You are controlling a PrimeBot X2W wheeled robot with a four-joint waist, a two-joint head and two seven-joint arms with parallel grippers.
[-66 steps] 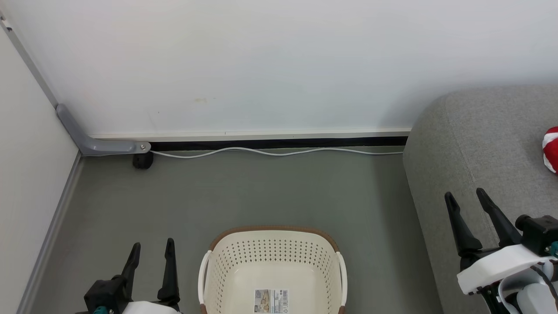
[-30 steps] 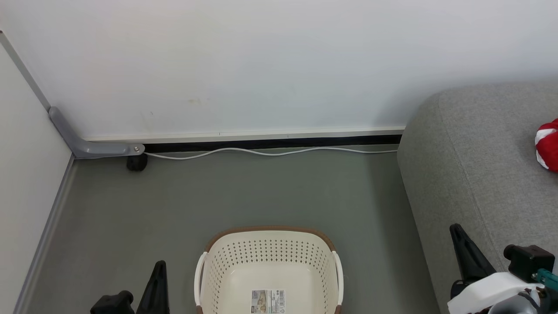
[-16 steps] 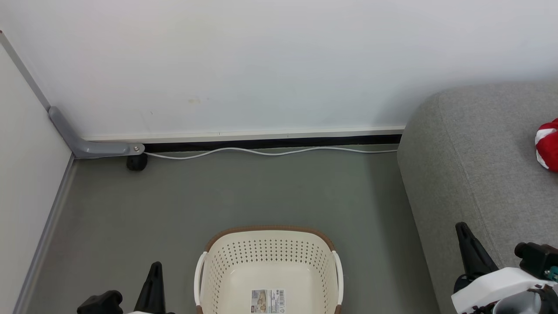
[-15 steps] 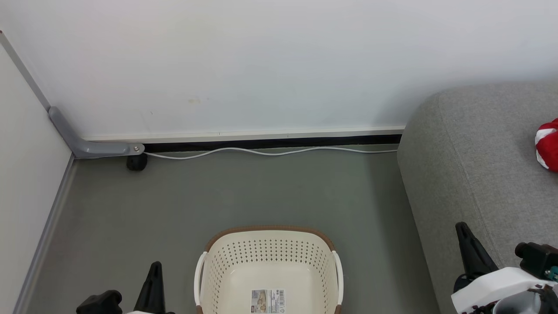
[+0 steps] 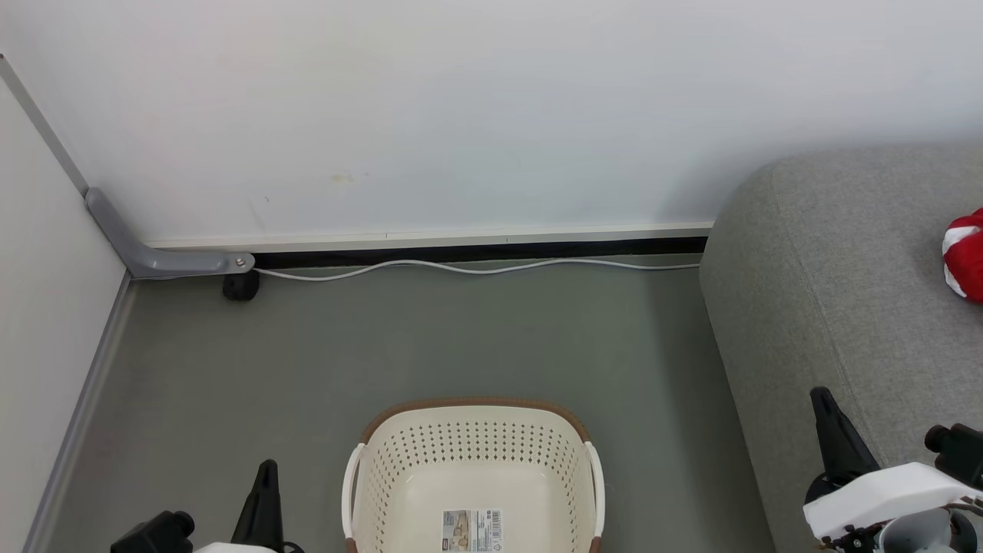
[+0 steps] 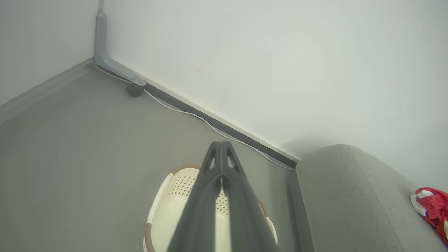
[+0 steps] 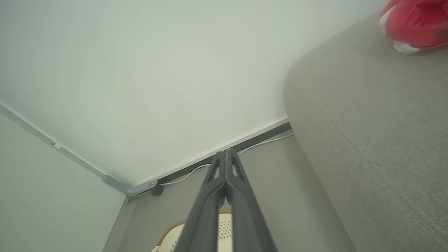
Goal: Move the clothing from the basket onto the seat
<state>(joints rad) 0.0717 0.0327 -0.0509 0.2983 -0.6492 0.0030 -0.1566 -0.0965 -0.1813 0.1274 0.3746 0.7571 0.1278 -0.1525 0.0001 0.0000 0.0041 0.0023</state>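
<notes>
The cream basket (image 5: 472, 461) with a brown rim stands on the floor at the bottom centre, holding nothing but a paper label (image 5: 474, 530). Red clothing (image 5: 966, 253) with white trim lies on the grey seat (image 5: 837, 307) at the right edge, seen too in the left wrist view (image 6: 432, 208) and the right wrist view (image 7: 414, 24). My left gripper (image 5: 265, 468) is shut and empty, low to the left of the basket (image 6: 164, 210). My right gripper (image 5: 823, 399) is shut and empty in front of the seat (image 7: 367, 140).
A white wall runs across the back with a dark gap at its base. A white cable (image 5: 476, 267) lies along the floor there. A grey bracket with a black wheel (image 5: 239, 286) sits in the left corner. Grey floor (image 5: 430, 338) spreads between wall and basket.
Both grippers have sunk lower toward the bottom edge of the head view, and closed. The basket, seat and clothing have not moved.
</notes>
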